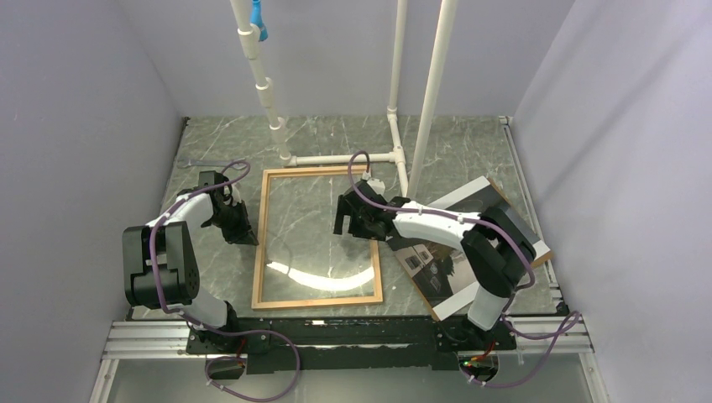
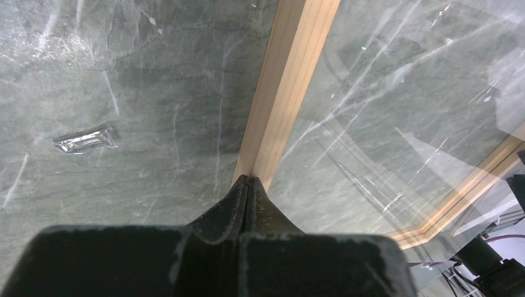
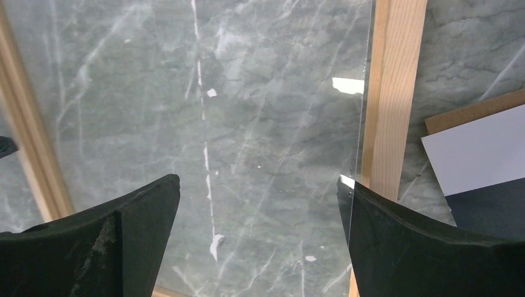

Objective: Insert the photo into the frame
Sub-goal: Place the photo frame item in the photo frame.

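Bracing the frame [image 1: 261, 243] with my closed left end effector [image 2: 247, 180] — right end effector [image 3: 257, 185] wide, empty — grip the photo [image 1: 432, 264] by its border.

We see two matching arms, the left arm [image 1: 186, 215] and the right arm [image 1: 428, 223], each built of smooth white link shells joined by chunky black joint housings. Thin purple cables [image 1: 154, 273] loop loosely along both. The left end effector [image 2: 247, 184] and the right end effector [image 3: 257, 204] each carry two matte black, wedge-shaped fingers [image 3: 124, 247] with scuffed, whitish edges.
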